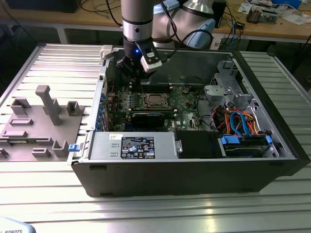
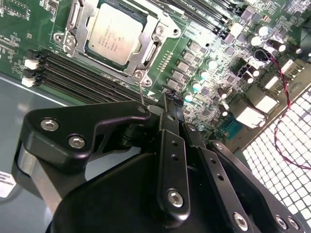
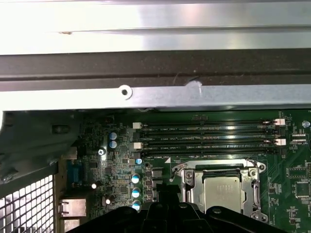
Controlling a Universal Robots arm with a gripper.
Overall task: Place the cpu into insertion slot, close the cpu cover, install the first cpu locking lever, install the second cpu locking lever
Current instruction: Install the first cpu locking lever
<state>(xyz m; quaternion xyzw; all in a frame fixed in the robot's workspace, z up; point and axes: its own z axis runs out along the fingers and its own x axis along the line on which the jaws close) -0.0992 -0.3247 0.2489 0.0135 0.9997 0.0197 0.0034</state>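
Note:
The cpu (image 2: 112,35) lies flat in the insertion slot (image 2: 146,22) on the green motherboard, its dull silver top showing. The cpu cover (image 2: 156,30) is down around it as a silvery frame. In the first wrist view the cpu (image 3: 221,192) sits inside the cover (image 3: 218,169) too. A thin metal locking lever rod (image 2: 141,91) runs from the socket's corner towards my gripper (image 2: 171,100), whose black fingers stand together, shut, just off that corner. In the exterior view the gripper (image 1: 137,73) hangs inside the case, above and to the left of the cpu (image 1: 154,100).
The open computer case (image 1: 272,160) walls in the board. Long black memory slots (image 3: 209,138) run beside the socket. Cables and a drive bay (image 1: 243,131) fill the exterior view's right. A grey fixture block (image 1: 46,121) stands outside the case on the exterior view's left.

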